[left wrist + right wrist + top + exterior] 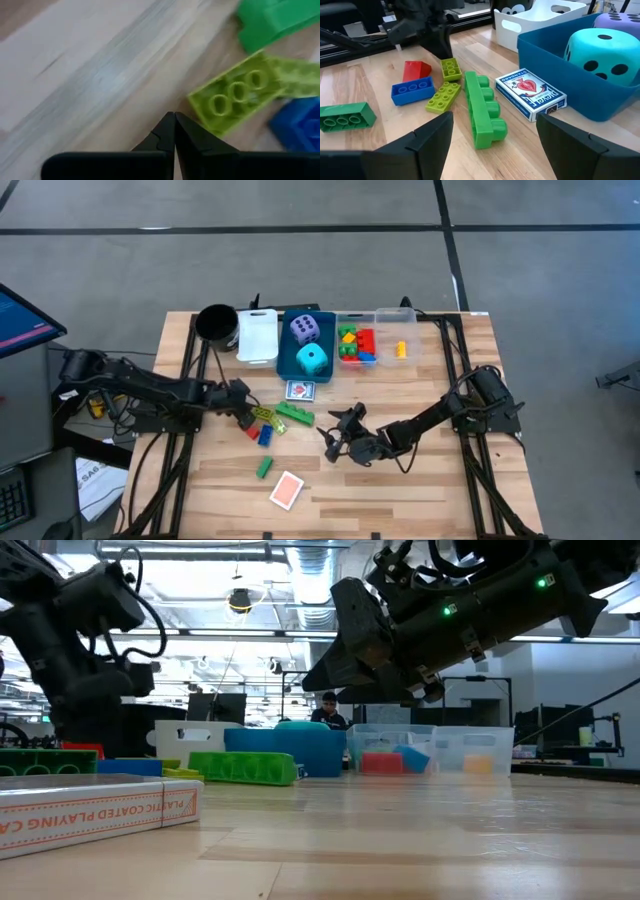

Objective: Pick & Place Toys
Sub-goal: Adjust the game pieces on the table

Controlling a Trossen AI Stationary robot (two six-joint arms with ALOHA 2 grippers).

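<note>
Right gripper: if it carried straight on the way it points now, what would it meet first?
Probably the long green brick, lying centred between the open right gripper's fingers; the card deck sits just beside that line. Depth is uncertain.

"plastic coated playing" on card box

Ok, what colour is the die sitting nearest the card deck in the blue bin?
Cyan die with dark pips, clearest in the right wrist view.
</note>
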